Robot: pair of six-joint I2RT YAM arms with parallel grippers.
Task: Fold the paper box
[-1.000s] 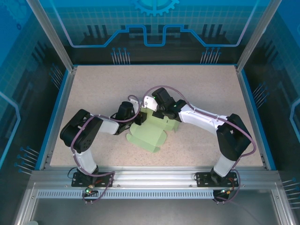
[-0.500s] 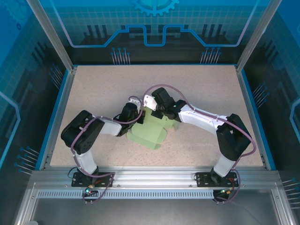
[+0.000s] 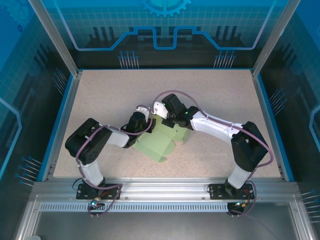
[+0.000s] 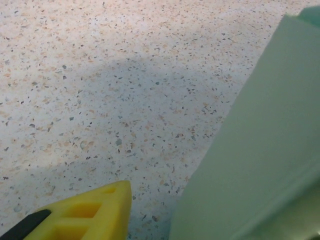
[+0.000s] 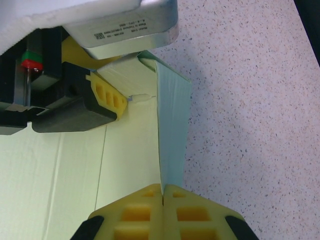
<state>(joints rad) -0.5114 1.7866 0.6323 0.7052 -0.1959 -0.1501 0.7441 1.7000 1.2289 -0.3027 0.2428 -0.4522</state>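
Note:
The pale green paper box [image 3: 159, 144] lies half folded at the middle of the table, between both arms. My right gripper [image 5: 163, 192] is shut on the top edge of a raised side wall [image 5: 172, 120], its yellow fingers pinching the thin board. My left gripper [image 3: 146, 124] is at the box's left end. One of its yellow fingers [image 4: 95, 215] hovers over the table outside a green panel [image 4: 265, 150], with a gap between them. Another finger [image 5: 106, 96] sits over the box's inner floor [image 5: 127, 150]. The left jaws stand apart, gripping nothing.
The speckled tabletop [image 3: 110, 95] is ringed by a blue rim [image 3: 65, 110] and aluminium posts [image 3: 52, 35]. Both arms' bases stand on the metal rail [image 3: 165, 187] at the near edge. Open table lies behind and to both sides of the box.
My left gripper has barely moved at the box's left end and its jaws have opened a little wider. The box's outline has drawn in and shifted slightly left. The right gripper keeps its pinch.

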